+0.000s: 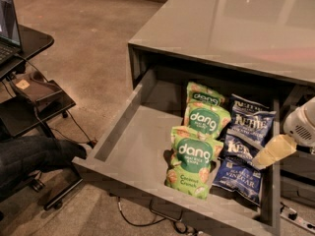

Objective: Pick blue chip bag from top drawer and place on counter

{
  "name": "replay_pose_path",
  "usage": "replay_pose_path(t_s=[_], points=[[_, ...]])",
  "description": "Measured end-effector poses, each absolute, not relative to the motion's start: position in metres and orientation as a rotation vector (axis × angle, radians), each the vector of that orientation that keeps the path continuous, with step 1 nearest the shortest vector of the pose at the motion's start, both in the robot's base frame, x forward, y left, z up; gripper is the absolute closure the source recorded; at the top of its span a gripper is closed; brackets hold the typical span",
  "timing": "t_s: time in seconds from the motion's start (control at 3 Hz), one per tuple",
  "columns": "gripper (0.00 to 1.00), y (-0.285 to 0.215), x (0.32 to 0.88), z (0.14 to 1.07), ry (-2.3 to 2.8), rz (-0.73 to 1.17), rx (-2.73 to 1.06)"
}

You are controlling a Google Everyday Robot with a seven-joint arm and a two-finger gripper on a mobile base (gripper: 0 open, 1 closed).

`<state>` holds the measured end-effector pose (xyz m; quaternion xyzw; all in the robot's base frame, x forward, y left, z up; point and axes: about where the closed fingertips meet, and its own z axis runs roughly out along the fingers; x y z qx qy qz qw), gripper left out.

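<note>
The top drawer (pixel 133 146) is pulled open under the counter (pixel 236 28). On its right side lies a dark blue chip bag (pixel 237 177) with white "VINEGAR" lettering, and a second blue bag (pixel 252 119) lies behind it. Three green "dang" bags (pixel 193 162) lie in a row to their left. My gripper (pixel 270 154) comes in from the right edge of the camera view. Its tan tip hangs just above the right edge of the front blue bag. It holds nothing that I can see.
A black stand with a laptop (pixel 7 23) and a small device (pixel 34 85) stands on the left. A dark sleeve or trouser leg (pixel 29 159) lies near the drawer's left front corner. Cables (pixel 162 220) trail on the floor below the drawer front.
</note>
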<state>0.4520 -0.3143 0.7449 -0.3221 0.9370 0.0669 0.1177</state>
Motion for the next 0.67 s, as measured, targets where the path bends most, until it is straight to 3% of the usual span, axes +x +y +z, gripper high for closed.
replay_pose_path(t_s=[0.67], points=[[0.02,-0.290,0.457,0.730,2.729,0.206,-1.053]])
